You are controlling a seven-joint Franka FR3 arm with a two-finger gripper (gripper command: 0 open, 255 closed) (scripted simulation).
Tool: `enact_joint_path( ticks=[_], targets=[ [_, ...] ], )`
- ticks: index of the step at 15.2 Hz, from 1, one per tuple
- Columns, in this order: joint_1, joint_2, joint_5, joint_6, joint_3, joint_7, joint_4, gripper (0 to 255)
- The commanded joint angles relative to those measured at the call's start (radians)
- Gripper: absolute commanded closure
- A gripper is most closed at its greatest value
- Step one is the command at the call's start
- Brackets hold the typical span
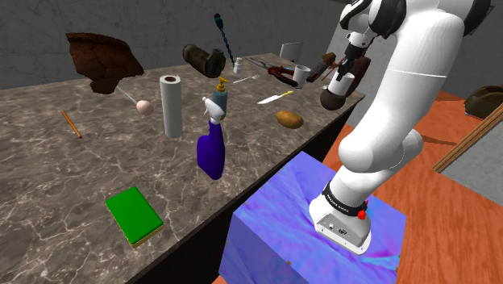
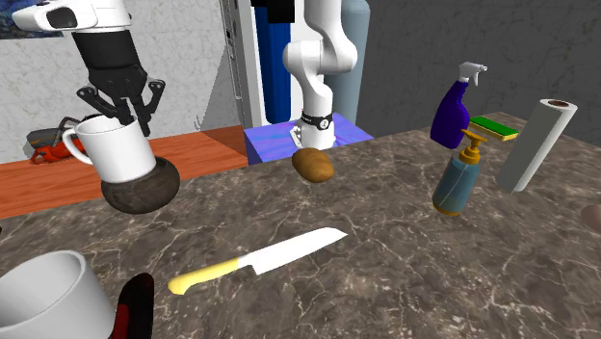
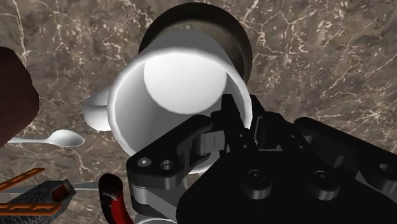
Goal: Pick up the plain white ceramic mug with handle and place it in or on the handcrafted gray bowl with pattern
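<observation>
The all-black two-finger gripper (image 3: 242, 118) is clamped on the rim of the plain white mug with a looped side handle (image 3: 184, 83). One finger reaches inside the wall and the other presses on it from outside, on the side away from the handle. Directly beneath the mug is the dark grey-brown rounded bowl (image 3: 240, 41). In the second exterior view the mug's base is already down inside the bowl's mouth, and the mug leans a little to one side. I cannot tell whether it is bearing on the bowl's floor or hanging just above it.

The step in hand appears to be the release. To do it well, ease the mug down until the bowl takes its weight and let the lean settle before letting go. Then part the fingers only as far as needed and lift straight up, so the inner finger does not catch the rim and tip the mug. The bowl sits close to the edge of the brown veined marble counter (image 3: 318, 51), so a sideways drag could push both over the edge.

The mug's inside is bare white and holds nothing. The bowl holds only the mug. A second white cup (image 2: 43, 289) stands well apart on the counter, and I cannot see its contents.
</observation>
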Motion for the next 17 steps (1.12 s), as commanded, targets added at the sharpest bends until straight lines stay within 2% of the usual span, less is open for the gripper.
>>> enact_joint_path(
  ticks=[1, 3, 4, 9, 13, 17],
  targets=[
    [0.000, 0.001, 0.001, 0.000, 0.001, 0.000, -0.001, 255],
    [0.000, 0.001, 0.001, 0.000, 0.001, 0.000, -0.001, 255],
    [0.000, 0.001, 0.001, 0.000, 0.001, -0.001, -0.001, 0],
    [0.000, 0.001, 0.001, 0.000, 0.001, 0.000, -0.001, 0],
    [-0.002, -0.022, -0.020, -0.118, -0.008, 0.014, 0.101, 0],
    [-0.002, -0.022, -0.020, -0.118, -0.008, 0.014, 0.101, 0]
  ],
)
